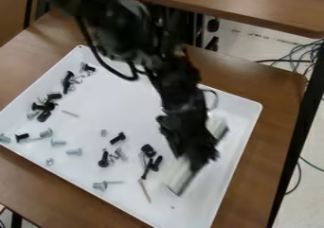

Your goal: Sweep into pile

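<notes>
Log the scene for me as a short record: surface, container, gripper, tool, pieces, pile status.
surface: brown wooden table
container: white rectangular tray
gripper: black, over the tray's right part in view, at the tool's middle; grip unclear
tool: long white sweeping tool with dark edge, showing on both sides of the gripper
pieces: black and silver metal screws, mostly left and centre; thin brown rod left of the tool
pile status: not one pile; loose clusters and strays

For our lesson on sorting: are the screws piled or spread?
Spread: the screws lie singly and in loose clusters across much of the tray, not in one pile.
</notes>
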### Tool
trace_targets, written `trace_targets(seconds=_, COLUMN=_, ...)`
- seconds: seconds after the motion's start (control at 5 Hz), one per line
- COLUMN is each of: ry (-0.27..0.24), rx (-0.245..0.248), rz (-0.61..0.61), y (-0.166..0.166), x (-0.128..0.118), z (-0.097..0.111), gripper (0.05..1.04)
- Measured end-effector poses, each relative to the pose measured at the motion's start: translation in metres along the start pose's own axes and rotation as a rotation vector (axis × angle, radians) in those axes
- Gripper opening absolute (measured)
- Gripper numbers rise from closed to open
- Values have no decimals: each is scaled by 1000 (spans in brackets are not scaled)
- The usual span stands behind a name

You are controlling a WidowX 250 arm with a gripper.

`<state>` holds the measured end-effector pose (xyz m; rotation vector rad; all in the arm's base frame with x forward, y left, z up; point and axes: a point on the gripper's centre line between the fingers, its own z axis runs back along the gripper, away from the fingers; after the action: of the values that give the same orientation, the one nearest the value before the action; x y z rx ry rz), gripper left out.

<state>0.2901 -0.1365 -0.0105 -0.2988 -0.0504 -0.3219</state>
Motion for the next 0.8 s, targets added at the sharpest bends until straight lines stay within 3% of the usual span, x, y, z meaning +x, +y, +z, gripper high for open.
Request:
trace_targets(seconds=0.2, ry=14, rx=13, rz=-10, y=-33, x=3, z=-20, gripper=355)
trace_targets(seconds=0.4, ry=34, rx=3, rz=39, y=-35, x=15, z=-39, gripper=355)
trace_targets(seconds=0.6, ry=19, rx=23, rz=54, y=-20, x=14, z=-44, gripper=355)
trace_targets(seconds=0.8, ry=8, rx=105, rz=85, y=15, x=-3, z=-32, gripper=355)
